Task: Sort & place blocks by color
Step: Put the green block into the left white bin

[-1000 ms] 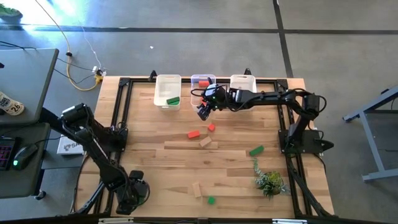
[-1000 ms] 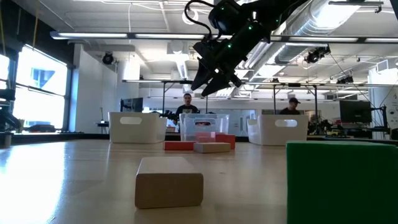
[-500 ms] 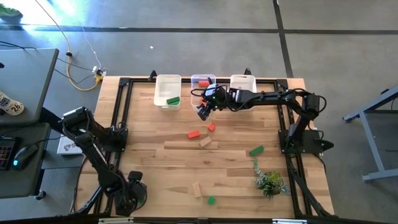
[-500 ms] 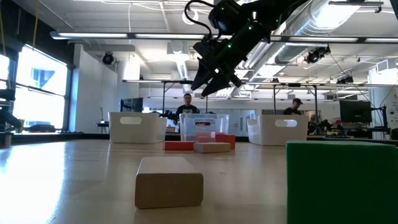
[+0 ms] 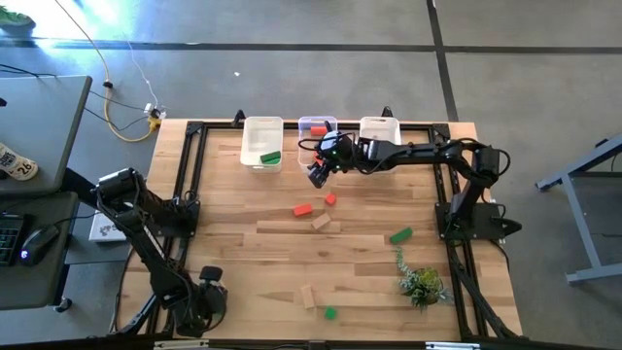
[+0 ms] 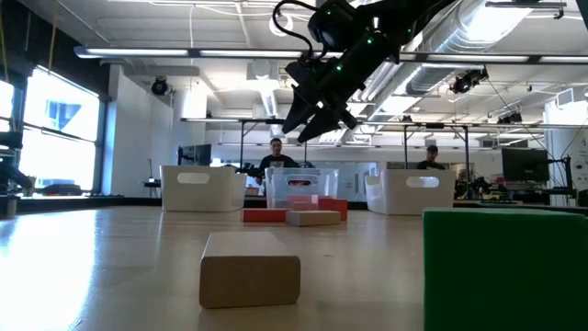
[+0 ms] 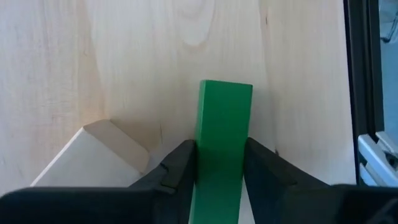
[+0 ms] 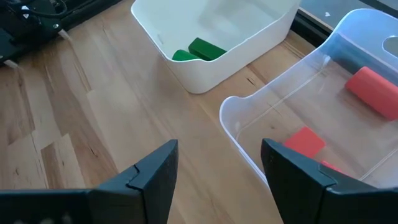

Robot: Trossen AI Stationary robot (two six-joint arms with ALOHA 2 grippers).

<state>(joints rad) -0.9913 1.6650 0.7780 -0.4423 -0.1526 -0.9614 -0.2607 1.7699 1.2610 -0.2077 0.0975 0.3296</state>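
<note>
My left gripper (image 5: pixel 199 303) stands at the table's near left corner, shut on a green bar block (image 7: pixel 224 134). A pale wood block (image 7: pixel 93 155) lies on the table just beside that bar. In the high view the arm hides both blocks. My right gripper (image 5: pixel 319 173) hovers open above the table, just in front of the clear middle bin (image 5: pixel 317 126), with nothing between its fingers (image 8: pixel 227 186). Loose on the table lie red blocks (image 5: pixel 303 209) (image 5: pixel 330 199), wood blocks (image 5: pixel 321 223) (image 5: pixel 308 297) and green blocks (image 5: pixel 400 234) (image 5: pixel 330 313). My left gripper pinches the green bar's two long sides (image 7: pixel 200 155) between its two fingers, coming from above and pointing down. The fingers (image 7: pixel 180 168) lie across the bar. The bar's far end juts out past them over the tabletop; I cannot tell whether it is lifted.
Three bins stand along the far edge. The left white bin (image 5: pixel 262 141) holds green blocks (image 8: pixel 199 50), the clear bin holds red blocks (image 8: pixel 370 87), and another white bin (image 5: pixel 379 129) stands to the right. A small green plant (image 5: pixel 421 285) stands near the near right corner.
My left arm has shifted a little toward the table's near left corner. My right gripper has kept still above the table.
</note>
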